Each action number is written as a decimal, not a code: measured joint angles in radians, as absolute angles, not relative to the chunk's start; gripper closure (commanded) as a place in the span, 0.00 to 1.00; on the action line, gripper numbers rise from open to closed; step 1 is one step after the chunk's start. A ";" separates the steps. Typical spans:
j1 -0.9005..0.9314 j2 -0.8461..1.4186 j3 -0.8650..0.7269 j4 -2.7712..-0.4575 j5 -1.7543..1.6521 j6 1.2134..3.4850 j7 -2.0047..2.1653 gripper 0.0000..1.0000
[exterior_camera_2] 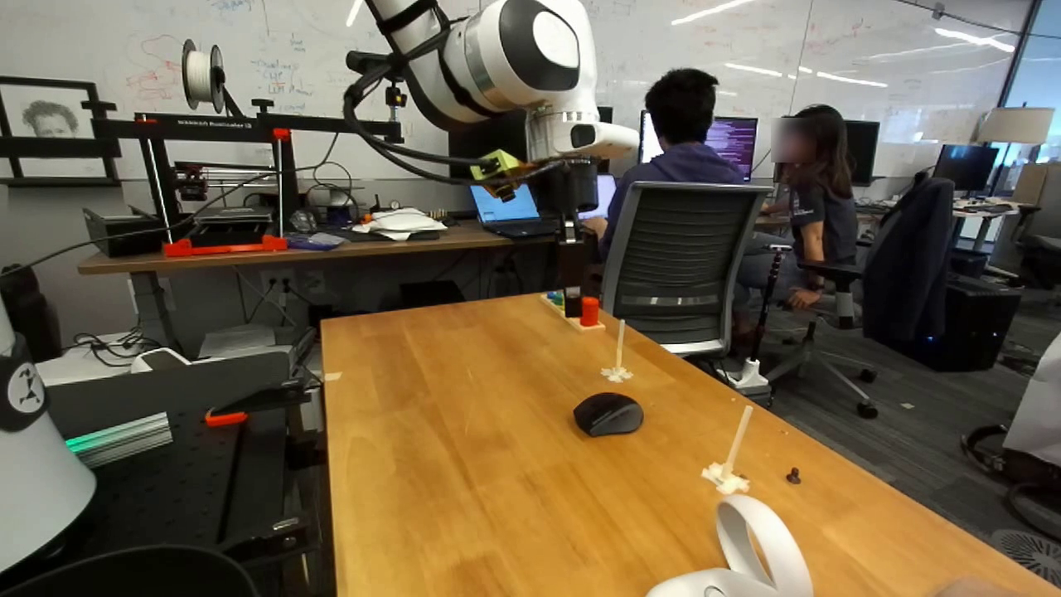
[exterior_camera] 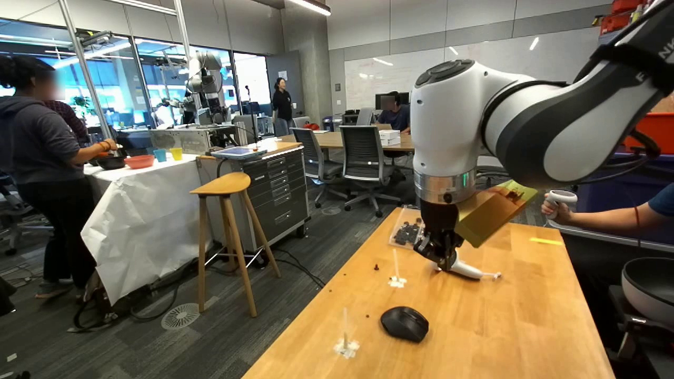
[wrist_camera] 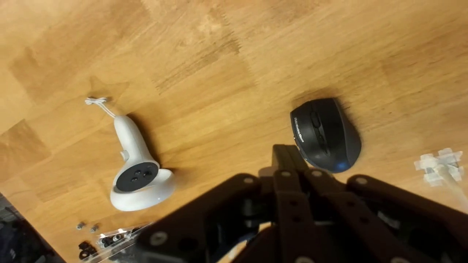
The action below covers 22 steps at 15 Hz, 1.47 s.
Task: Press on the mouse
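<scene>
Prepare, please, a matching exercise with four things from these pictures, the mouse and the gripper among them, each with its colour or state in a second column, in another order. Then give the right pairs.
Things
1. Mouse
2. Gripper
3. Controller in the wrist view
4. Two sticks

Colours and states
A. White, with a dark button face
B. Pale and thin, standing up
C. Dark, with its jaws closed
D. Black, low and rounded, with white lettering

Right pairs: 1-D, 2-C, 3-A, 4-B
</scene>
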<state>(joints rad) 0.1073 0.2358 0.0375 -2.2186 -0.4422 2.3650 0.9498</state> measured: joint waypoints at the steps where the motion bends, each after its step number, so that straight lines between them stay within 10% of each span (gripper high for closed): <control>1: 0.114 0.250 0.029 -2.219 -0.456 2.372 0.968 1.00; 22: 0.206 0.528 -0.063 -2.118 -0.520 2.486 1.258 1.00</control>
<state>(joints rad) 0.2055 0.5276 -0.0628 -2.1183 -0.5203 2.4862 1.2576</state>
